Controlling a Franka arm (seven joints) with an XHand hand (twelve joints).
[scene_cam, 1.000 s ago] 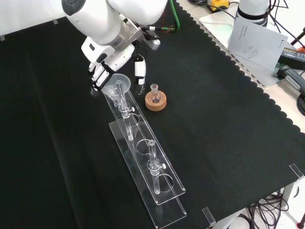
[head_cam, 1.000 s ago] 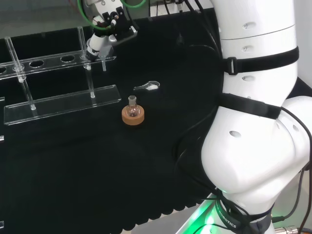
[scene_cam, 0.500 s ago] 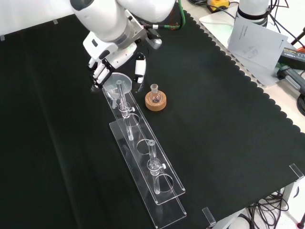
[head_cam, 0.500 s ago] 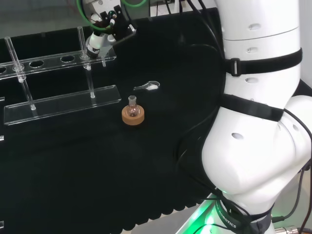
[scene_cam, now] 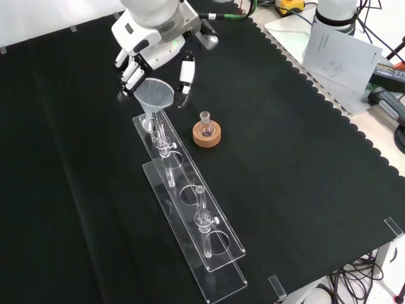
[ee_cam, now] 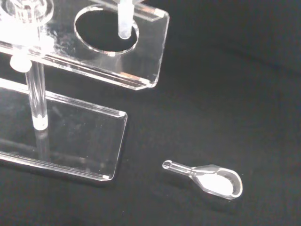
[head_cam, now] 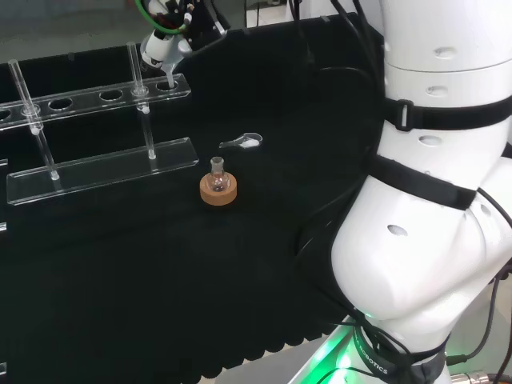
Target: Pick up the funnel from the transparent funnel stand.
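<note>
Above stand (scene_cam: pixel 190 209), funnel (scene_cam: pixel 154 97) now higher

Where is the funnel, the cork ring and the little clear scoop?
funnel (scene_cam: pixel 154 95), front view, on its cone wall.
cork ring (scene_cam: pixel 207 135), front view, on its side.
little clear scoop (ee_cam: pixel 217 181), wrist view, on its bowl.

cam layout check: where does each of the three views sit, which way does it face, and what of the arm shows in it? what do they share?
Head view: behind and above the arm's base, looking over the white links at the bench; the hand is at top left.
Front view: in front of the arm, looking down on the cloth; the hand enters from the top, holding the funnel.
Wrist view: at the wrist, looking down past the funnel's stem at the funnel stand and a small glass scoop.
Shared: the stand appears in all three; the flask on its cork ring in head and front.
</note>
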